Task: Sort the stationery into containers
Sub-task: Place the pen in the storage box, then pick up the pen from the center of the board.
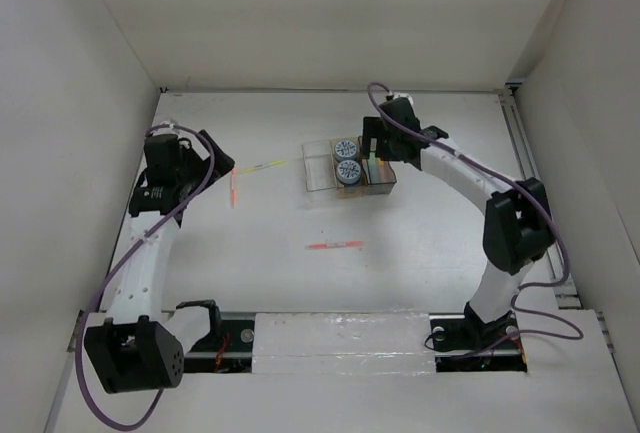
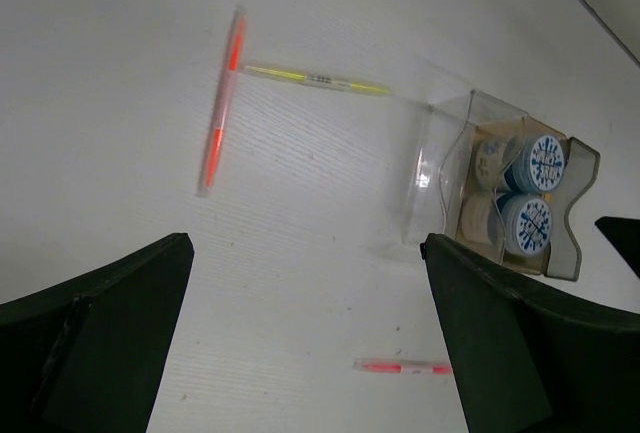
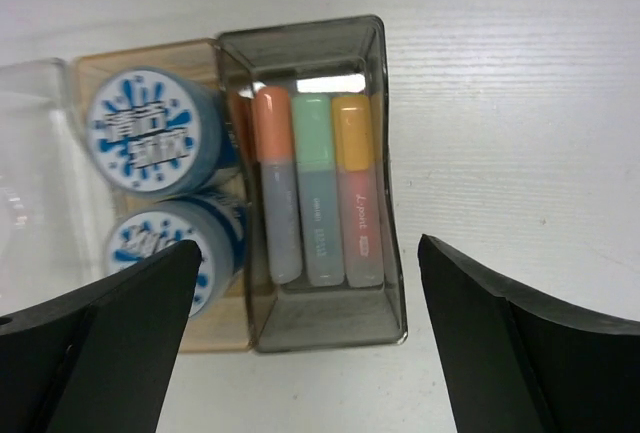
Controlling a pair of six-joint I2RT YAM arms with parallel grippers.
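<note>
Markers [image 3: 318, 193] lie three abreast in the grey bin [image 3: 386, 83] under the open, empty right hand [image 3: 305, 243], which should draw clear while the left hand seeks the red pen [image 1: 335, 246] at 6 o'clock.

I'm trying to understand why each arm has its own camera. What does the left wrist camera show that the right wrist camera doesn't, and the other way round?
Only the left wrist view shows three thin pens lying loose on the table: an orange pen, a yellow-green pen and a red pen nearer the camera. Only the right wrist view shows three short markers lying side by side inside the smoky grey bin. Both show the two blue-white rolls in the amber bin next to it.
</note>
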